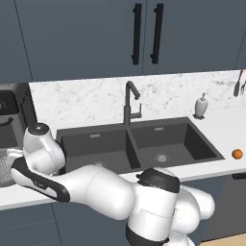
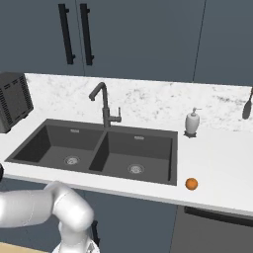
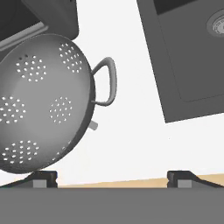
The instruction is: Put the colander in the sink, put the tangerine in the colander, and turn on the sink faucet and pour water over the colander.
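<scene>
— Where's the colander [image 3: 46, 105] right now?

— On the white worktop [image 1: 226, 134], off the left end of the sink [image 1: 139, 144], close to the worktop's front edge. In the left base view a slice of it peeks out behind the robot's wrist. The hand view gives the best look: silver bowl, clusters of little holes, one loop handle sticking out towards the sink.

— And the gripper [image 3: 111, 177]?

— Poised above that same stretch of worktop, fingers [image 3: 41, 178] spread as wide as they go, nothing between them. One fingertip sits just under the colander's rim in the hand view, the other over bare worktop. I can't tell if anything touches.

— The tangerine [image 2: 191, 184]?

— Far end. It's sitting by itself on the worktop to the right of the sink, near the front edge, well apart from the colander.

— Faucet?

— The sink faucet [image 2: 104, 105] stands at the back rim, right on the divider between the two basins, spout curving over them. There's a white soap dispenser [image 2: 192, 122] behind the sink's back right corner. Both basins look dry, only the round drains showing.
</scene>
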Robot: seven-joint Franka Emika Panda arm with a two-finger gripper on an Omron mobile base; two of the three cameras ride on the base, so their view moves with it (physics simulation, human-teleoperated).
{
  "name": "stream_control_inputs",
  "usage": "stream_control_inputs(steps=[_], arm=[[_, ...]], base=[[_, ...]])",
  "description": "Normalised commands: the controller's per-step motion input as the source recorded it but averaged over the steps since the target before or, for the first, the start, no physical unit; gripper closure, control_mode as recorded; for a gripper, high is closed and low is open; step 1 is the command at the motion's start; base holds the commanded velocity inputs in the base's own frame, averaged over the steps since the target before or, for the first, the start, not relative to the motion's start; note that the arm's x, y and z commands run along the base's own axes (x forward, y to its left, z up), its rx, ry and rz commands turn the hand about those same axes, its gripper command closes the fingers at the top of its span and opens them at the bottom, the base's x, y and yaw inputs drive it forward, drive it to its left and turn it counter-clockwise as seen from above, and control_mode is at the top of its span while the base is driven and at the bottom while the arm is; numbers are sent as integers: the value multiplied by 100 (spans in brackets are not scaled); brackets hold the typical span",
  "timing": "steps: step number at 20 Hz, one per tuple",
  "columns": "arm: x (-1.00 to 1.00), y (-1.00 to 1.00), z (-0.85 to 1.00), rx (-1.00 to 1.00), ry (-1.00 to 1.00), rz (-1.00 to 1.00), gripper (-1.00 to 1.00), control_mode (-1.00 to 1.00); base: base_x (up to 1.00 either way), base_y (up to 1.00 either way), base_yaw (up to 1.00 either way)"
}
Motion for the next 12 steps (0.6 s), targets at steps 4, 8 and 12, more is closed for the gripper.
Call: stream_control_inputs(steps=[4, 8, 12], arm=[[27, 17, -10, 0, 4, 0, -100, -100], [12, 21, -20, 0, 6, 0, -100, -100], [14, 22, -15, 0, 3, -1, -100, -100]], base=[[0, 0, 0], [0, 0, 0], [0, 0, 0]])
